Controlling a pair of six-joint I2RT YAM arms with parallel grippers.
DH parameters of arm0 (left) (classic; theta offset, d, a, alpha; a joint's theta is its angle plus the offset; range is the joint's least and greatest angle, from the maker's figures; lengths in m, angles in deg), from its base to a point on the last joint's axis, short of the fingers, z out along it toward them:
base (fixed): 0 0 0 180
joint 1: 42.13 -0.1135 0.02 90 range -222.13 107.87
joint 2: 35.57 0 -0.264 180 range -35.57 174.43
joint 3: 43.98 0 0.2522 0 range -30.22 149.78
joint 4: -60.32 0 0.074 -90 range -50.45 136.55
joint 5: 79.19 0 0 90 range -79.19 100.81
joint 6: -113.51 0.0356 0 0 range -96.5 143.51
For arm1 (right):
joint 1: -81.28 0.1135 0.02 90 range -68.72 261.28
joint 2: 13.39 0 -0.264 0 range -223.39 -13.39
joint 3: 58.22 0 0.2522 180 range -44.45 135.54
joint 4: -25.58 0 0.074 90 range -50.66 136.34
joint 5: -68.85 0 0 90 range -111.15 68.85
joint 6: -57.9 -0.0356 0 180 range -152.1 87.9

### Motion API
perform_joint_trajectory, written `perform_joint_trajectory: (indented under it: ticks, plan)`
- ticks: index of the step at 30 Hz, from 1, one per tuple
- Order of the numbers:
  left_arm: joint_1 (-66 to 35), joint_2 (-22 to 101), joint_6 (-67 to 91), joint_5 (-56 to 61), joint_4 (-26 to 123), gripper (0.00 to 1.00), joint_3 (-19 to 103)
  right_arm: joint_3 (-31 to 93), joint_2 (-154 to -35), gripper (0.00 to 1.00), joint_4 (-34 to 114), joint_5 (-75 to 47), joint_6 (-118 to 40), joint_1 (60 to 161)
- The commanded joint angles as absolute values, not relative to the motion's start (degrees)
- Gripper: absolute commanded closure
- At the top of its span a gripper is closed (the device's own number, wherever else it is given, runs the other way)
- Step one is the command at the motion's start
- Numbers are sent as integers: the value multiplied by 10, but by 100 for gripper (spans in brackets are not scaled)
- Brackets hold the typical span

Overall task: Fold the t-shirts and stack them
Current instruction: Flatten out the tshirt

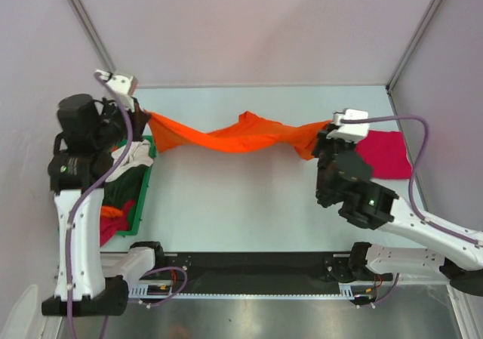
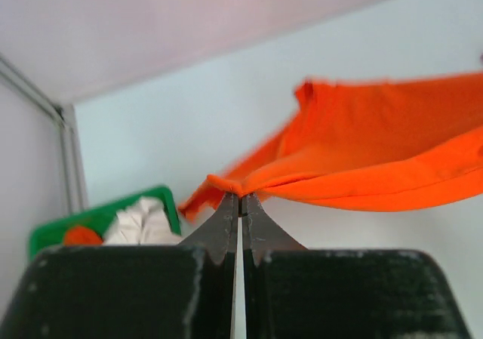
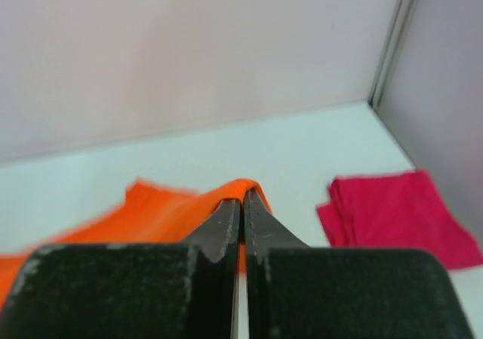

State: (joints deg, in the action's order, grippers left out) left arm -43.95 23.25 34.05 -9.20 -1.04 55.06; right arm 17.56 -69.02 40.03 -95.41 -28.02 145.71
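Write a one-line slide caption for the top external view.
The left gripper and right gripper hold an orange t-shirt stretched between them above the table, a folded magenta t-shirt nearby.

Top view: left arm (image 1: 83,241) covers much of the green bin (image 1: 145,174). The heap (image 1: 121,192) inside is mostly hidden, so the garments can't be counted. Both ends of the orange t-shirt (image 1: 241,137) vanish under the wrists, hiding the grip points. The magenta-red t-shirt (image 1: 386,155) sits partly behind the right arm (image 1: 343,177). Left wrist: bin blurred, its lower part blocked by the black mount of the left fingers (image 2: 224,222). Orange t-shirt cut by right edge. Right wrist: orange t-shirt cut at left edge, and magenta-red corner cut at right edge.
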Motion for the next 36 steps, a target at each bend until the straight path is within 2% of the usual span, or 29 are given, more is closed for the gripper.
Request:
perform_joint_trajectory:
  ticks: [1,5,11,13,16,18,26,31,36]
  plan:
    - [-442,153,307,-127,8,100,619,205,-679,100,88,-1031,28,1507]
    - [-442,93,302,-120,5,100,624,208,-671,100,-43,-1017,165,1526]
    - [-442,77,290,-94,0,100,678,291,-703,100,-62,-950,213,1506]
    - [-442,90,280,-91,-3,100,708,339,-723,100,-10,-919,171,1473]
    - [-443,121,259,-88,-2,100,741,434,-747,100,196,-860,20,1394]
    - [-442,142,248,-92,-1,100,754,484,-769,100,243,-835,-24,1343]
    - [-442,158,240,-98,6,100,800,543,-820,100,204,-807,31,1338]
    - [-442,151,240,-98,9,100,773,545,-830,100,229,-797,10,1325]
    - [-443,171,243,-88,51,100,701,571,-859,100,353,-727,-150,1198]
